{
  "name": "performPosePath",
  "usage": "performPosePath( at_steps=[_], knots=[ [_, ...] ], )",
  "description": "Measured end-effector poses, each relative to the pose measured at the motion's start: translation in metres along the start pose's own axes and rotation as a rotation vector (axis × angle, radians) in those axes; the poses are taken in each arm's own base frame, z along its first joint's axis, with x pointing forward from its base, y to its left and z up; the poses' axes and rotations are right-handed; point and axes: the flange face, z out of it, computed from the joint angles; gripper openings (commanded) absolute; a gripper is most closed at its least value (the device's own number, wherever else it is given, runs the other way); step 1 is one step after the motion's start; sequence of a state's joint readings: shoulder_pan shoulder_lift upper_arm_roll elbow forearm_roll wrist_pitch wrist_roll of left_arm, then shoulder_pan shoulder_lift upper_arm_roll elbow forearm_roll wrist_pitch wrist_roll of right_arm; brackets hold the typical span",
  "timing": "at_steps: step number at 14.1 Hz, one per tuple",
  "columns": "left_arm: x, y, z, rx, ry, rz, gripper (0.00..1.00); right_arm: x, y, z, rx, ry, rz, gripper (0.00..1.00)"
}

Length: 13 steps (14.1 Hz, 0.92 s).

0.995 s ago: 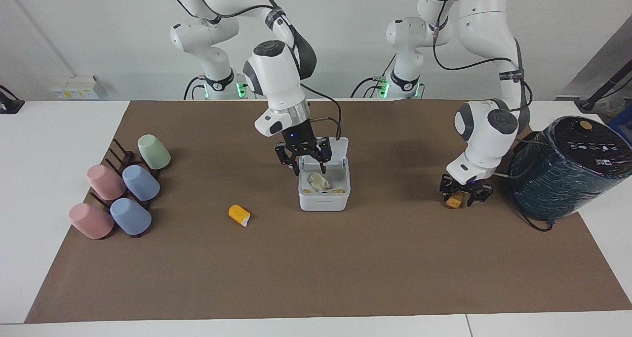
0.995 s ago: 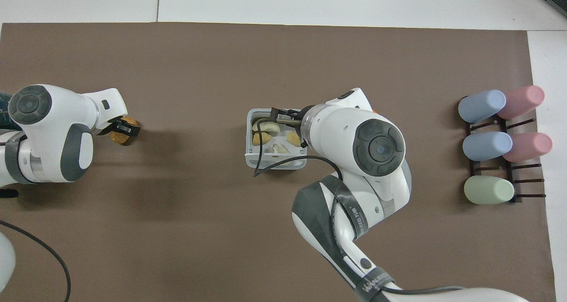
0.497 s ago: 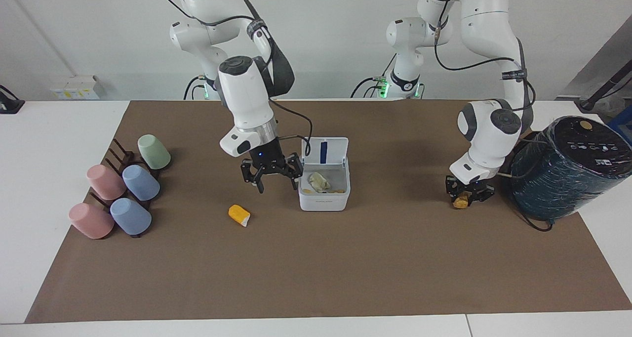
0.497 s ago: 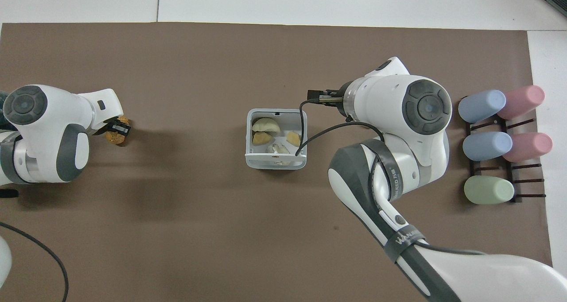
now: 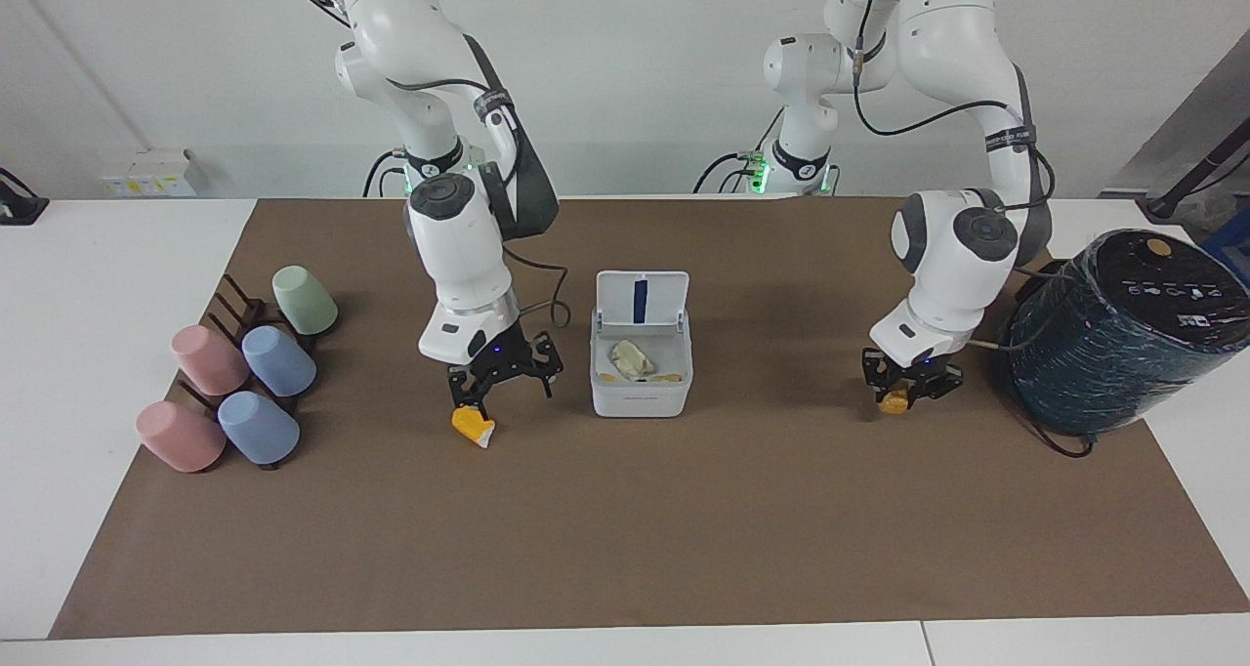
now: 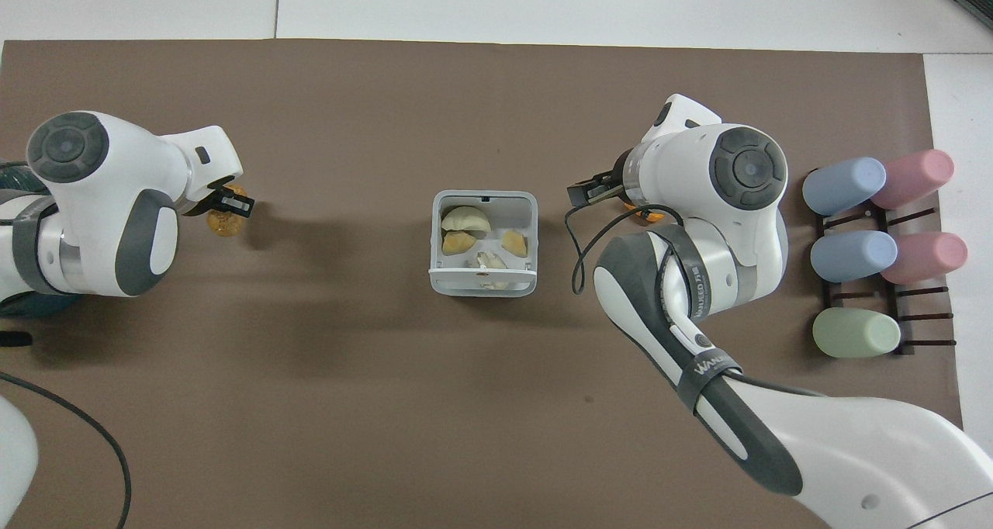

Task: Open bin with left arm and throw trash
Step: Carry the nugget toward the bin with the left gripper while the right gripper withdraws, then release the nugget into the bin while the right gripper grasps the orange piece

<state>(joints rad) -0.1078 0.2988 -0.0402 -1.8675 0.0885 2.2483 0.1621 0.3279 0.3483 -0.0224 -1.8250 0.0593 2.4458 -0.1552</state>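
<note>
The white bin (image 5: pixel 640 404) stands open mid-mat, its lid (image 5: pixel 642 301) upright with the blue stripe showing. A pale cream lump (image 5: pixel 632 358) and other pieces lie inside; the bin also shows in the overhead view (image 6: pixel 482 287). My right gripper (image 5: pixel 503 388) is open, low over the orange wedge (image 5: pixel 473 425) beside the bin, toward the right arm's end. In the overhead view my right gripper (image 6: pixel 599 192) hides most of the wedge (image 6: pixel 650 216). My left gripper (image 5: pixel 908 388) is shut on the golden-brown lump (image 5: pixel 893 404), just above the mat; both show in the overhead view (image 6: pixel 230 203), lump (image 6: pixel 226 223).
A rack of pastel cups (image 5: pixel 244 373) lies at the right arm's end of the mat (image 6: pixel 869 242). A big dark teal wrapped cylinder (image 5: pixel 1123 334) stands at the left arm's end, close beside the left gripper.
My right gripper moved from over the open bin toward the right arm's end and came down over the orange wedge. My left gripper shifted slightly toward the bin with the lump.
</note>
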Motion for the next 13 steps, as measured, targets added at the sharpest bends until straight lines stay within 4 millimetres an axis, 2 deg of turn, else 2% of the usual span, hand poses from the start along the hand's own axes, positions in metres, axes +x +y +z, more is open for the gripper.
performPosePath(
  at_steps=[3,5,6,9,12,13],
  knots=[
    [0.027,0.064,-0.057,-0.015,-0.056,-0.094,0.00,-0.014,0.022,0.015,-0.002,-0.037,-0.179,1.00],
    [0.038,0.110,-0.097,-0.051,-0.074,-0.161,0.00,-0.021,0.033,0.026,0.002,-0.059,-0.292,1.00],
    [0.041,0.132,-0.110,-0.067,-0.073,-0.197,0.00,-0.023,0.038,0.032,0.004,-0.068,-0.332,1.00],
    [0.044,0.204,-0.126,-0.124,-0.044,-0.320,0.00,-0.031,0.052,0.047,0.014,-0.094,-0.441,1.00],
    [0.041,0.277,-0.128,-0.171,0.006,-0.372,0.00,-0.043,0.060,0.067,0.034,-0.129,-0.530,1.00],
    [0.039,0.294,-0.125,-0.192,0.015,-0.377,0.00,-0.044,0.061,0.070,0.036,-0.132,-0.540,0.88]
  ],
)
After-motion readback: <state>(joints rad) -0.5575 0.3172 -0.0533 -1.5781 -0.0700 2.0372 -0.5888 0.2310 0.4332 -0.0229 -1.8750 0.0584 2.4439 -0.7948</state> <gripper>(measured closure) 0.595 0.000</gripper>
